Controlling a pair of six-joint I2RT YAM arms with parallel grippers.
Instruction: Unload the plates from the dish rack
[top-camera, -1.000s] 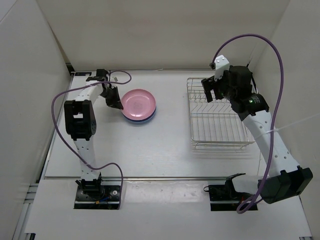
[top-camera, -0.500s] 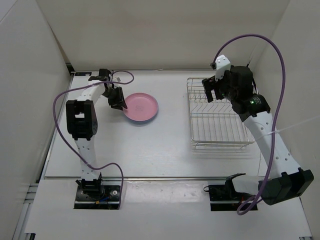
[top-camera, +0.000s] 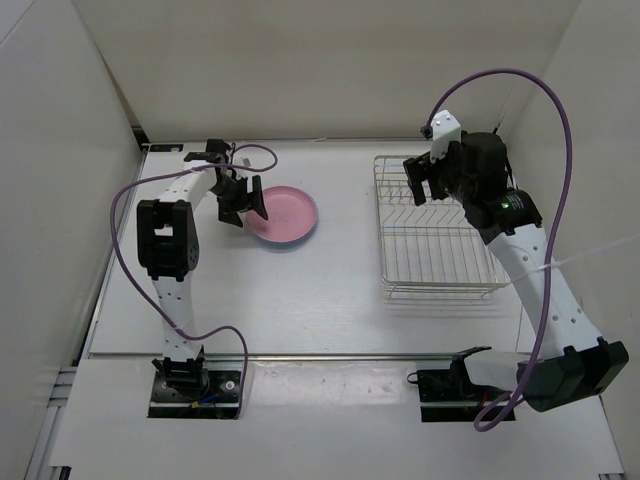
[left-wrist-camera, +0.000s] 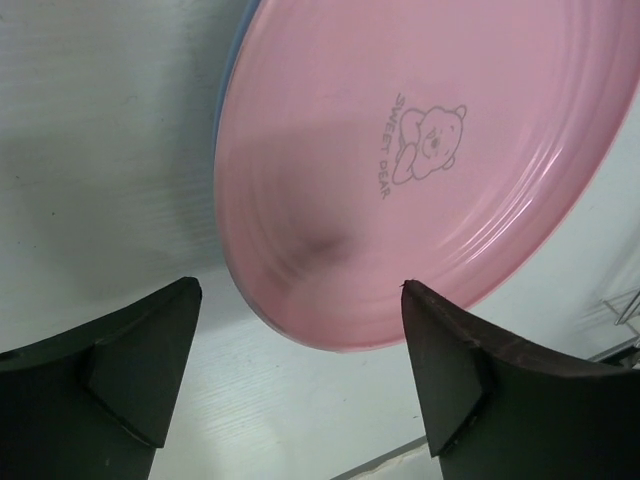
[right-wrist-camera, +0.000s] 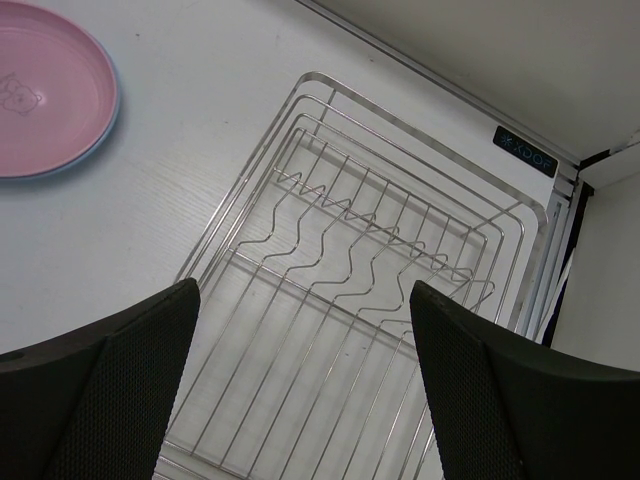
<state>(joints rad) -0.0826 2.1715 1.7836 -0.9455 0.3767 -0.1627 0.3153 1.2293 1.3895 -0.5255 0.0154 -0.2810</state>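
Table: You are working over a white tabletop (top-camera: 330, 300) with a faint grain. A metal strip runs across its near edge, in front of the two arm bases.
Room: Plain pale panels (top-camera: 330, 70) close the table in on your left, at the back and on your right. A small dark label (right-wrist-camera: 525, 150) sits on the frame behind the back edge.
Cables: A purple cable (top-camera: 545, 110) arches high over your right arm, and another loops out from your left arm.
Dish rack: The silver wire dish rack (top-camera: 435, 235) sits flat on the right half of the table, its long side running away from you. Inside it you see its grid base and wavy wire dividers (right-wrist-camera: 370, 245).
Pink plate: The pink plate (top-camera: 285, 212) lies face up left of centre on the table, well apart from the rack. It is stacked on the other plate and carries a small bear print (left-wrist-camera: 430, 140) with lettering beside it.
Light blue plate: The light blue plate (top-camera: 290, 243) lies under the pink one, and you see only a thin line of its rim.
Left gripper: Your left gripper (top-camera: 245, 207) is at the left rim of the stack. Its fingers (left-wrist-camera: 140, 360) are spread, a clear gap on each side of the pink rim, so it is released and grasps nothing.
Right gripper: Your right gripper (top-camera: 422, 183) hangs over the far end of the rack, fingers (right-wrist-camera: 100, 385) wide apart and nothing between them.
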